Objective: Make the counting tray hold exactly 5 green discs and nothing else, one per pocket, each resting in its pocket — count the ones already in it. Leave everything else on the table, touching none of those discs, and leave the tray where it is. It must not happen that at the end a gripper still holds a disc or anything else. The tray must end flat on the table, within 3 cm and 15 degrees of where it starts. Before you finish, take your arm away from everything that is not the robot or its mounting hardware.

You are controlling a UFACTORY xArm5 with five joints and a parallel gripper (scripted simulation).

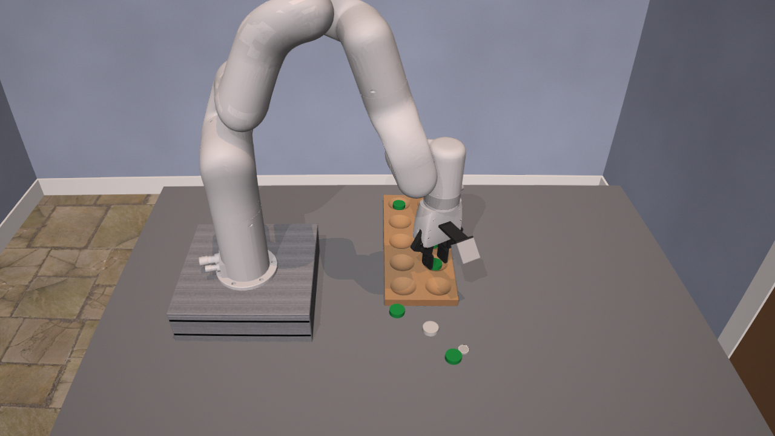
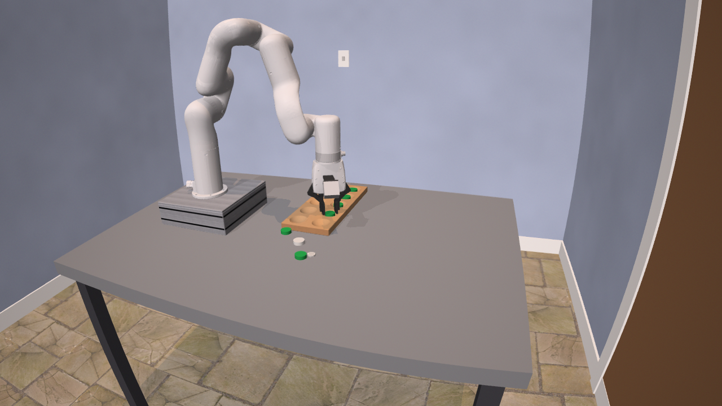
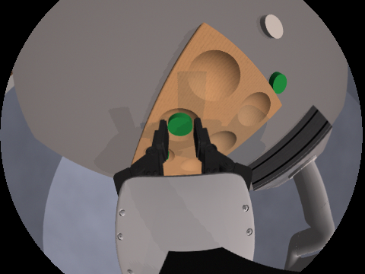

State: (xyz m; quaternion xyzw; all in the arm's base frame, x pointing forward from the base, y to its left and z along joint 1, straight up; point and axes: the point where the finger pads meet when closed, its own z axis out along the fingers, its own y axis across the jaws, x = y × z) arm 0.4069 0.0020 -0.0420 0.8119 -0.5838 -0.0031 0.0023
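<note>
Pincer (image 1: 436,263) (image 2: 329,212) (image 3: 180,127) parted barely wider than the green disc (image 1: 435,264) (image 2: 329,213) (image 3: 180,125), apparently just released; fingers kept narrow, probably to spare neighbours. Disc set low in a round pocket of the counting tray (image 1: 421,301) (image 2: 306,229) (image 3: 205,32), likely the fifth. Tray is wood-grained, orange-brown, with smooth bowl-shaped pockets. Plain white disc (image 1: 430,327) (image 2: 298,241) (image 3: 274,27) is left on the matte grey tabletop (image 1: 325,390) (image 2: 404,282) (image 3: 95,61). Straight-up withdrawal is called for.

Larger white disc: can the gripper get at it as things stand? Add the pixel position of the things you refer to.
Probably, once the gripper (image 1: 436,264) (image 2: 329,211) (image 3: 180,127) lifts off the tray (image 1: 421,302) (image 2: 305,230) (image 3: 213,38): nothing covers the larger white disc (image 1: 430,327) (image 2: 298,241) (image 3: 274,27), and bare table surrounds it.
</note>
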